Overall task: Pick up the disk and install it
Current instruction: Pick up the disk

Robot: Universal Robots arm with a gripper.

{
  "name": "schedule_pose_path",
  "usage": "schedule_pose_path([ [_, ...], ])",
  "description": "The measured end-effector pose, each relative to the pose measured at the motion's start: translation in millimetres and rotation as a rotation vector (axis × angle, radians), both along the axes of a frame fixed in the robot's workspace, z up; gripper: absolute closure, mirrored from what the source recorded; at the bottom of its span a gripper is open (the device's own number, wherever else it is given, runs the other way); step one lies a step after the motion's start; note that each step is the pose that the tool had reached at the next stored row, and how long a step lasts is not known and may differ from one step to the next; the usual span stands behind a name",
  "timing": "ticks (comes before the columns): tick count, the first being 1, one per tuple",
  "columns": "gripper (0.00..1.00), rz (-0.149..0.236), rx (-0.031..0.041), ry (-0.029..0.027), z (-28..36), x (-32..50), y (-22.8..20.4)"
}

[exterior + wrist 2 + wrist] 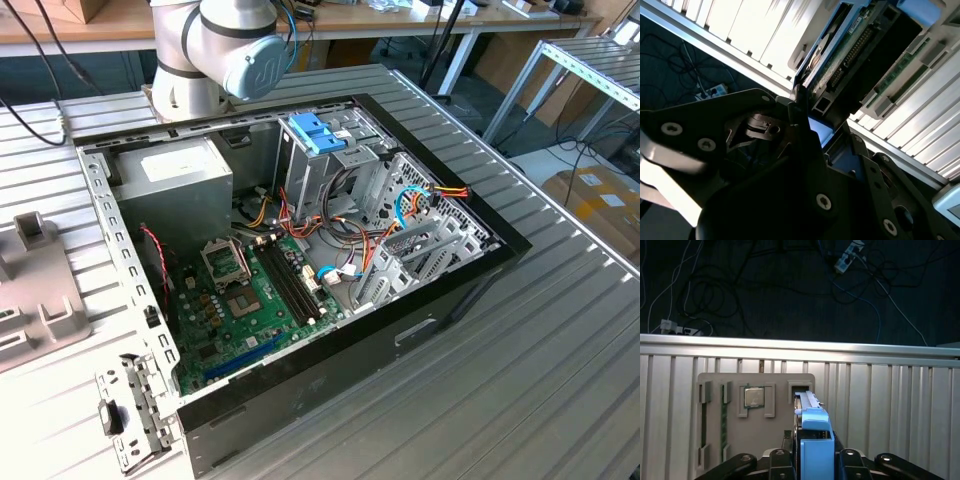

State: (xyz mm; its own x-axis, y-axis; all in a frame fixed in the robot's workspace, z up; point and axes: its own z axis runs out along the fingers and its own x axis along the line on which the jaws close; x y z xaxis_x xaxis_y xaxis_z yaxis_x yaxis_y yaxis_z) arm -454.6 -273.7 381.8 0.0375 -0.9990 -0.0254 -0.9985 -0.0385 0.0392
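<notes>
In the first wrist view the disk (816, 440) stands on edge, its bright blue carrier and tab facing the camera. Its far end is in the air above a grey parts tray (715, 382). My gripper (812, 462) is shut on it, with a black finger (777, 460) pressed against each side of the carrier. In the second wrist view, the disk (855, 45) shows its green circuit-board side above the dark gripper (815, 135).
An open computer case (480, 260) lies on the ribbed metal table (560, 350), showing the motherboard (250, 290), a grey power supply (175, 175) and a pale blue bracket (318, 130) on the drive cage. The parts tray holds a processor (754, 396). Beyond the table edge, cables lie on the floor.
</notes>
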Motion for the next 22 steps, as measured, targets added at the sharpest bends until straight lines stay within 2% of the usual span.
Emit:
schedule_pose_path([
  [7, 0.63, 0.0, 0.0001, 0.0, 9.3, 0.0, 0.0],
  [10, 0.63, 0.0, 0.0007, 0.0001, 26.4, 0.0, 0.0],
  [11, 0.63, 0.0, 0.0008, 0.0, 28.5, 0.0, 0.0],
  [22, 0.63, 0.0, 0.0025, 0.0001, 42.9, 0.0, 0.0],
])
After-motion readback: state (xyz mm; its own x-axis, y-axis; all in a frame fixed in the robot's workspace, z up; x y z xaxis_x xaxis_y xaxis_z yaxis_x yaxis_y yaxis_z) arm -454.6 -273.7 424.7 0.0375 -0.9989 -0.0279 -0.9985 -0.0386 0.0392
